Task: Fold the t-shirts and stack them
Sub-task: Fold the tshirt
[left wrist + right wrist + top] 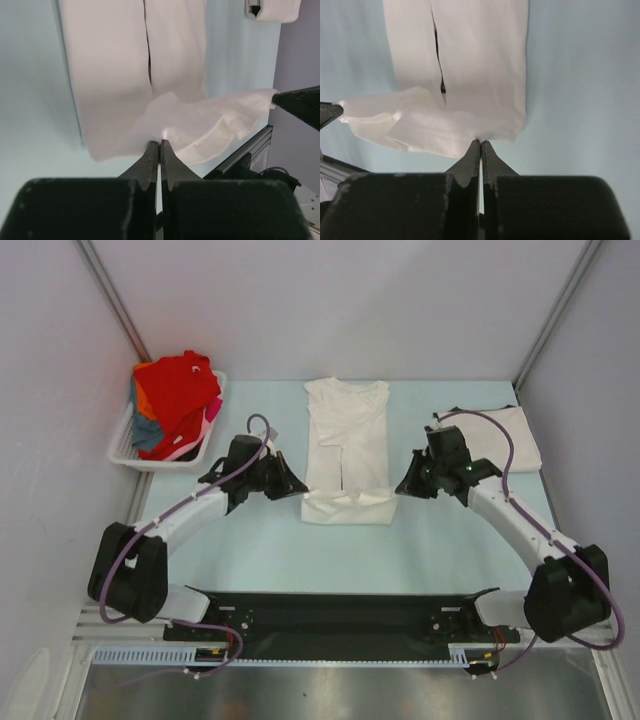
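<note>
Left fingers and right fingers clamp the hem corners of the limp, light off-white t-shirt, probably gripping doubled cloth.

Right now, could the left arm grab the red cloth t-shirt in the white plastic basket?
Probably not yet: the left claw is shut on the off-white cloth t-shirt. Otherwise nothing blocks the way to the red cloth t-shirt.

Left arm and right arm reach forward, bent inward, wrists facing each other. Left tool: 2 fingers pressed together, pinching the off-white t-shirt at its near hem. Right tool: fingers likewise closed on that hem, seemingly the opposite corner. Tools level, well apart.
</note>
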